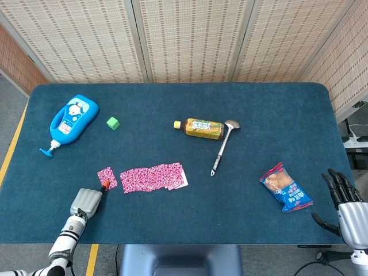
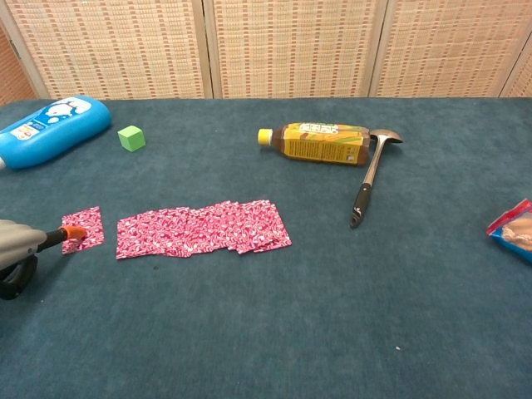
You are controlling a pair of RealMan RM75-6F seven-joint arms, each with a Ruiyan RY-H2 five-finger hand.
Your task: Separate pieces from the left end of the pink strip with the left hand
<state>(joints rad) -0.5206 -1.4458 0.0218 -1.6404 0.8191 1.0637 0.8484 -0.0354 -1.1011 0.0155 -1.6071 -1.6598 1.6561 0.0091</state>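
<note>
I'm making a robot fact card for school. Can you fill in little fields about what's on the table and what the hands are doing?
Pink strip: rest of pink strip lies flat near the table's front
Separated piece: one small pink piece lies apart, left of the strip
Left hand: left hand presses an orange fingertip on the piece's edge
Right hand: right hand open at the table's right edge, holding nothing
Other things: blue bottle, green cube, tea bottle, ladle, snack bag

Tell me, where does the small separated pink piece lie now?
In the head view the pink piece lies near the table's front left, just left of the pink strip, with a gap between; the left hand touches it with an orange fingertip.
</note>
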